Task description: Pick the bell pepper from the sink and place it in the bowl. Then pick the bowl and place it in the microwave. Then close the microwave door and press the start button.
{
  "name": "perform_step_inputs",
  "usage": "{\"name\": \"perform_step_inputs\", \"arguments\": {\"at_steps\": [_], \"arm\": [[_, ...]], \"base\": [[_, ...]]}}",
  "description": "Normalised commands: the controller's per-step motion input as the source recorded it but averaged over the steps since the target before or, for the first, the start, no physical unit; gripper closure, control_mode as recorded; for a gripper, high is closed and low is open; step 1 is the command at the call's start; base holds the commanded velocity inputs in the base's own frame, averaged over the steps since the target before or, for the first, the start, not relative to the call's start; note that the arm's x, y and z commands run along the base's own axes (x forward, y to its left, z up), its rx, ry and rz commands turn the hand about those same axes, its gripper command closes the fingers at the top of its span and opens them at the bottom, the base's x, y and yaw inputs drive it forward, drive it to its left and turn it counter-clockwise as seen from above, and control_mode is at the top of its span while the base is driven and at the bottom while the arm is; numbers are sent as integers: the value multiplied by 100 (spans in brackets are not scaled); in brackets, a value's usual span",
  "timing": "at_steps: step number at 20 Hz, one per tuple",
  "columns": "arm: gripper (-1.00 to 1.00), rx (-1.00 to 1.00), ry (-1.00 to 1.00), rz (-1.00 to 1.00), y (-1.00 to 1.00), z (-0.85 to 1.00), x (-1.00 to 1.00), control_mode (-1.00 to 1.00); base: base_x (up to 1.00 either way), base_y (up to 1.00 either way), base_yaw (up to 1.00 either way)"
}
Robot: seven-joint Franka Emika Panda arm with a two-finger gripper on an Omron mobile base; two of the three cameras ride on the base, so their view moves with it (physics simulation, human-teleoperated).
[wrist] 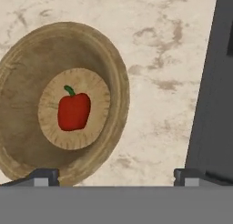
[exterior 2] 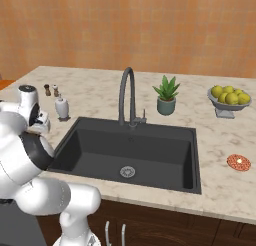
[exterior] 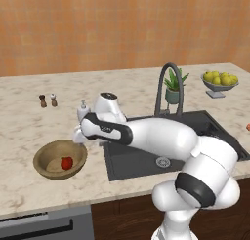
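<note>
- Orange-tan walls stand behind a pale marbled counter [exterior: 29, 185] that carries everything.
- Over the counter, the tool [wrist: 116, 175] hangs above the right rim of the bowl [exterior: 44, 162], its two dark fingertips [wrist: 43, 176] spread as wide as they go and holding nothing.
- From the hand view, one fingertip sits over the bowl's edge and the other over the dark border of the sink [exterior: 136, 163].
- Inside the bowl, the bell pepper [exterior: 67, 162] lies on the flat bottom, red and shiny, with its green stem up in the hand view.
- That tan wooden bowl rests on the counter just left of the sink.
- At the hand's far side stands a small white soap bottle [exterior 2: 62, 108], near the sink's back left corner.
- Further back on the counter, two little shakers [exterior: 48, 100], one dark and one light, stand side by side.
- Dark grey, the sink has a round metal drain [exterior 2: 127, 171] and a tall arched faucet [exterior 2: 126, 92] at its back edge.
- Right of the faucet sits a potted plant [exterior 2: 166, 95].
- Beyond it, a grey footed bowl of yellow-green fruit [exterior 2: 229, 98] stands on the counter.
- Nearer the front edge on that side lies a flat red-orange disc [exterior 2: 238, 162].
</note>
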Motion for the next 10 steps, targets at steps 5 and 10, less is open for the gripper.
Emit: {"name": "perform_step_inputs", "arguments": {"at_steps": [5,10], "arm": [[-100,4,8,-15,23,-28,27,-100],[-100,0,3,-15,15,-18,7,-100]], "base": [[0,0,0],[0,0,0]]}}
